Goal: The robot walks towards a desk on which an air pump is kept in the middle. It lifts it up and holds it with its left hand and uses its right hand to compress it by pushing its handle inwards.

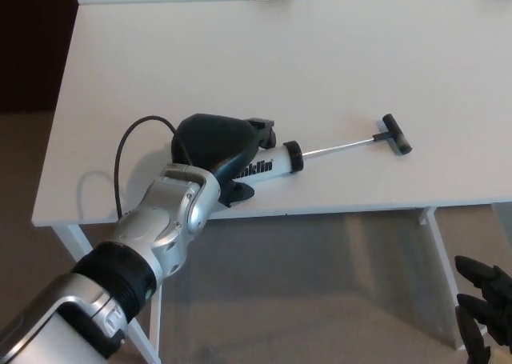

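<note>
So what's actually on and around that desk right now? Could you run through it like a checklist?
Surface: white desk, mostly bare.
Job's things: air pump near the front edge, rod drawn out, T-handle pointing right.
Clutter: nothing seen.
Hands: left hand closed over the pump's barrel; right hand low at the picture's bottom right, fingers apart, holding nothing.
Cables: black cable looping from the left hand along the forearm.
Surroundings: carpeted floor, desk legs below.
</note>
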You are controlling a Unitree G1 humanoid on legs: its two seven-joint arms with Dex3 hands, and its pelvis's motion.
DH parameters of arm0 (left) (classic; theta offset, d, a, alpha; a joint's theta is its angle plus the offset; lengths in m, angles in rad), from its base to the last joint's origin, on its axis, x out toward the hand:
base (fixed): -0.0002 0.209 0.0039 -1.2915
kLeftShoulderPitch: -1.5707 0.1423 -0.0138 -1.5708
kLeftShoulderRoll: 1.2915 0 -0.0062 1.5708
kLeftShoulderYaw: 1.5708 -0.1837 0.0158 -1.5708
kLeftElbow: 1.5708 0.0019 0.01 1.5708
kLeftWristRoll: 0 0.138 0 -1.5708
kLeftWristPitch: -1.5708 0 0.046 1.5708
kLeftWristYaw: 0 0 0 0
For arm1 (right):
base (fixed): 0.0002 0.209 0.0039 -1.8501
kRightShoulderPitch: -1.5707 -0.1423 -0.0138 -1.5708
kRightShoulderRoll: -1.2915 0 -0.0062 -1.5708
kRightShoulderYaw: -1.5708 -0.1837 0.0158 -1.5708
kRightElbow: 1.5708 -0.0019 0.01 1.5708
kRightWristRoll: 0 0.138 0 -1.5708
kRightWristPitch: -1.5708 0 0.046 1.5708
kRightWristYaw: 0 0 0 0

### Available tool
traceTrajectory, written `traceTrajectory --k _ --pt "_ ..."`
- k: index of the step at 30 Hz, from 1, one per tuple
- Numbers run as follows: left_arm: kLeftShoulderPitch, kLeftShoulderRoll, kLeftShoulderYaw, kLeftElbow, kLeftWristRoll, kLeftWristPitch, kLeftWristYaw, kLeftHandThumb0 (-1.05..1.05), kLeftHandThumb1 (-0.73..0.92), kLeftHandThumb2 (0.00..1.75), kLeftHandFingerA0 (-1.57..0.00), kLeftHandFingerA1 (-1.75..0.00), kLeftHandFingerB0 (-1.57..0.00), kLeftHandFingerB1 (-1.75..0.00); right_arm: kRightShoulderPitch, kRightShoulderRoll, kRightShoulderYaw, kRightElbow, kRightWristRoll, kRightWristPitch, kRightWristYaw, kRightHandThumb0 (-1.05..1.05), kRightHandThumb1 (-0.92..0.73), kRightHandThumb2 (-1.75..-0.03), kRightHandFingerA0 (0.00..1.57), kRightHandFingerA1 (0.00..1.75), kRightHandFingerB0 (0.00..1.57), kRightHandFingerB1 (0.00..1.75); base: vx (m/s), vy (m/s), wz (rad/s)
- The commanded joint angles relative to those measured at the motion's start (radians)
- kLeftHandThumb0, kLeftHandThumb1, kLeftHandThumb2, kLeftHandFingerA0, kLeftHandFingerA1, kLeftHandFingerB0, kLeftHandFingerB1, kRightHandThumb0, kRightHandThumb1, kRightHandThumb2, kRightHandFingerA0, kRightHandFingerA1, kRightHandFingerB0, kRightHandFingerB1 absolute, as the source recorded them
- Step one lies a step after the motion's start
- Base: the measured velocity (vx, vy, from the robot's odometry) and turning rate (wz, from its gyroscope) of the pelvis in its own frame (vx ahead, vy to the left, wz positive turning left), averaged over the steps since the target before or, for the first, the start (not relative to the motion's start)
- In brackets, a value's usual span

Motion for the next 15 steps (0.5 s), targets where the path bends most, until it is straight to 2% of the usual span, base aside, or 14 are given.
traceTrajectory --k 1,2,5,6,7,8,9,10,13,14,15 --pt "0.001 -0.055 0.186 0.080 -0.224 -0.037 -0.120 -0.04 0.52 0.92 -1.16 -1.36 -0.93 -1.24 -0.003 0.001 -0.010 -0.016 0.018 0.005 -0.003 -0.66 -0.75 -1.10 0.01 0.44 0.03 0.36 0.00 0.000 0.00" --pt "-0.007 -0.072 0.254 0.084 -0.288 -0.016 -0.170 -0.04 0.52 0.92 -1.16 -1.36 -0.93 -1.24 -0.005 0.003 -0.011 -0.014 0.023 0.001 -0.001 -0.66 -0.75 -1.10 0.01 0.44 0.03 0.36 0.00 0.000 0.00" --pt "-0.010 -0.085 0.312 0.090 -0.338 -0.014 -0.207 0.01 0.52 0.98 -1.18 -1.38 -0.96 -1.26 -0.004 0.005 -0.010 -0.018 0.025 0.004 0.000 -0.66 -0.75 -1.10 0.01 0.44 0.02 0.36 0.00 0.000 0.00" --pt "-0.021 -0.086 0.368 0.102 -0.395 -0.017 -0.252 -0.02 0.67 0.87 -0.95 -1.68 -0.80 -1.44 -0.001 0.006 -0.009 -0.025 0.023 0.007 -0.001 -0.66 -0.75 -1.10 0.01 0.44 0.03 0.36 0.00 0.000 0.00" --pt "-0.029 -0.086 0.407 0.112 -0.434 -0.019 -0.284 -0.02 0.67 0.87 -0.95 -1.68 -0.80 -1.44 0.001 0.006 -0.008 -0.030 0.022 0.009 -0.002 -0.66 -0.75 -1.10 0.01 0.44 0.03 0.36 0.00 0.000 0.00" --pt "-0.040 -0.086 0.461 0.120 -0.486 -0.015 -0.324 -0.11 0.54 1.02 -1.22 -1.32 -0.95 -1.13 0.004 0.010 -0.008 -0.039 0.022 0.010 -0.006 -0.66 -0.74 -1.10 0.02 0.45 0.03 0.37 0.00 0.000 0.00" --pt "-0.042 -0.086 0.480 0.121 -0.500 -0.010 -0.333 -0.11 0.54 1.02 -1.22 -1.32 -0.95 -1.13 0.005 0.013 -0.009 -0.042 0.023 0.009 -0.008 -0.66 -0.74 -1.10 0.02 0.45 0.03 0.37 0.00 0.000 0.00" --pt "-0.042 -0.082 0.508 0.113 -0.527 -0.001 -0.359 -0.11 0.66 0.87 -1.03 -1.50 -0.90 -1.27 0.015 0.025 -0.010 -0.062 0.035 -0.006 -0.009 -0.67 -0.73 -1.10 0.02 0.47 0.03 0.38 0.00 0.000 0.00" --pt "-0.041 -0.078 0.540 0.104 -0.550 0.007 -0.390 -0.11 0.66 0.87 -1.03 -1.50 -0.90 -1.27 0.027 0.039 -0.011 -0.086 0.049 -0.024 -0.009 -0.67 -0.73 -1.10 0.02 0.47 0.03 0.38 0.00 0.000 0.00" --pt "-0.043 -0.073 0.559 0.101 -0.566 0.011 -0.415 -0.12 0.69 0.82 -1.05 -1.47 -0.88 -1.26 0.041 0.049 -0.012 -0.116 0.058 -0.028 -0.011 -0.76 -0.74 -1.07 0.08 0.49 0.00 0.37 0.00 0.000 0.00" --pt "-0.046 -0.066 0.573 0.101 -0.574 0.012 -0.436 -0.11 0.70 0.77 -1.02 -1.55 -0.87 -1.29 0.062 0.060 -0.012 -0.155 0.068 -0.032 -0.012 -0.76 -0.73 -1.07 0.10 0.49 0.00 0.38 0.00 0.000 0.00"
